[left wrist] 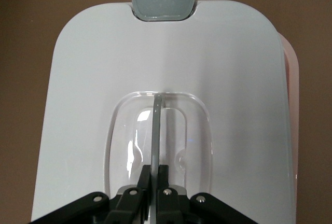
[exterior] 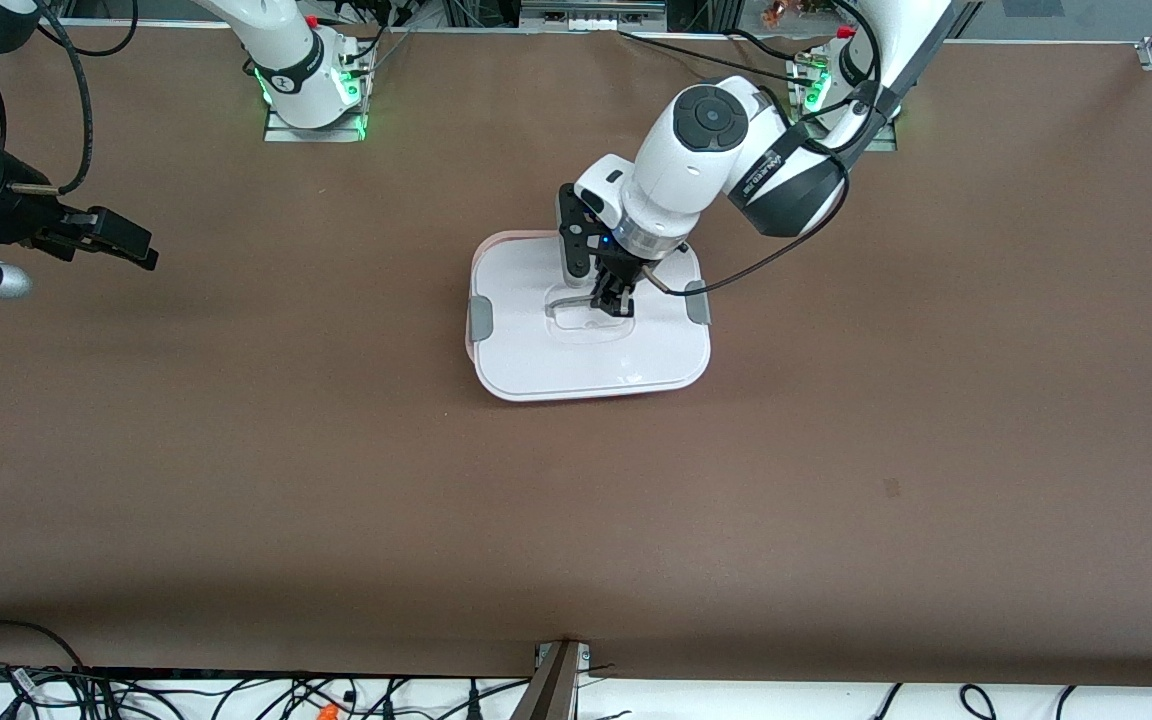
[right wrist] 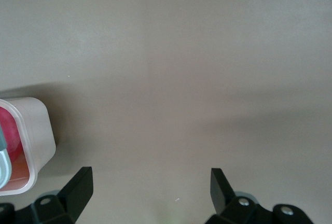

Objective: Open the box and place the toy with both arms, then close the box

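The box stands mid-table, its white lid (exterior: 576,350) lying over the pale pink tub, whose rim (exterior: 468,345) shows past the lid's edge. Grey clips (exterior: 480,317) (exterior: 698,302) sit at the lid's two ends. My left gripper (exterior: 612,300) is down in the lid's clear recess, shut on the thin grey handle bar (left wrist: 155,125). In the left wrist view the lid (left wrist: 218,53), one clip (left wrist: 163,5) and a strip of tub rim (left wrist: 291,105) show. My right gripper (exterior: 141,250) waits open and empty over bare table at the right arm's end. In the right wrist view a tub corner (right wrist: 36,141) shows hot pink (right wrist: 9,130) inside, likely the toy.
Brown table mat (exterior: 836,480) surrounds the box on all sides. The arm bases (exterior: 311,90) (exterior: 836,80) stand along the table edge farthest from the front camera. Cables (exterior: 236,695) lie off the table's nearest edge.
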Controlling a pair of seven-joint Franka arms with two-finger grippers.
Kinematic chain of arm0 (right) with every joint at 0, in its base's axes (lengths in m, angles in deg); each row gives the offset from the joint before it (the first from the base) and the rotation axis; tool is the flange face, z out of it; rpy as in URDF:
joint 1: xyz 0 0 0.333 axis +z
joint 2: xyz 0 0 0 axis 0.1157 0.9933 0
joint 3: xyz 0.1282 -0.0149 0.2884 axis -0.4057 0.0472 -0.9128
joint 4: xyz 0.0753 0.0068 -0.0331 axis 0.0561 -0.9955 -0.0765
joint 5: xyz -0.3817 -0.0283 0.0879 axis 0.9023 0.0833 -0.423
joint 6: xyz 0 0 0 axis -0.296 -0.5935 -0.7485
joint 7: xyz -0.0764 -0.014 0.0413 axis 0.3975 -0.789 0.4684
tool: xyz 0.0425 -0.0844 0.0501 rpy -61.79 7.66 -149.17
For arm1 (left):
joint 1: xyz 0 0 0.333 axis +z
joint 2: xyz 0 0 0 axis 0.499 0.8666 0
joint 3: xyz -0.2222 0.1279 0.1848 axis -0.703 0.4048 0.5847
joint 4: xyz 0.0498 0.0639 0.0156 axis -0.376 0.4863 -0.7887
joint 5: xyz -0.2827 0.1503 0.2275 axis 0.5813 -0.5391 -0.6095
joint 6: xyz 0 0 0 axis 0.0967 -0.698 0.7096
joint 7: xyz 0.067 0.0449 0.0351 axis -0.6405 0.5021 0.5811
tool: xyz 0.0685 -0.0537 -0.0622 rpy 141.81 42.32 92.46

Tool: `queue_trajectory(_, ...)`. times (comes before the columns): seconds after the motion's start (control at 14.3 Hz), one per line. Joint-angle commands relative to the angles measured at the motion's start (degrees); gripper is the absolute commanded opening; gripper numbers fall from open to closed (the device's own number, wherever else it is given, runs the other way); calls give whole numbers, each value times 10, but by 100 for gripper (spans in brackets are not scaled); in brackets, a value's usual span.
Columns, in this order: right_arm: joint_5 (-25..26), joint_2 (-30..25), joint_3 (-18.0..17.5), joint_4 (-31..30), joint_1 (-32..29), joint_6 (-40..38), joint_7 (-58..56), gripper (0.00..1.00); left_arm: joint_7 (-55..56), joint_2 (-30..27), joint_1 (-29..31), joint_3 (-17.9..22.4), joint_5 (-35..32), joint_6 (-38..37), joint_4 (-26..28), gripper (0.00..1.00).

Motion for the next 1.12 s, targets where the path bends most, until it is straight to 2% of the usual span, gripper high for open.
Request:
queue_trajectory(0.0, -5, 1, 1, 7, -1, -7, 8, 100, 2, 14, 3, -6, 8, 29, 10, 0)
queue_trajectory(1.05, -7, 1, 1, 6, -1, -7, 8, 100, 0, 2, -9, -8, 0, 30, 49, 0)
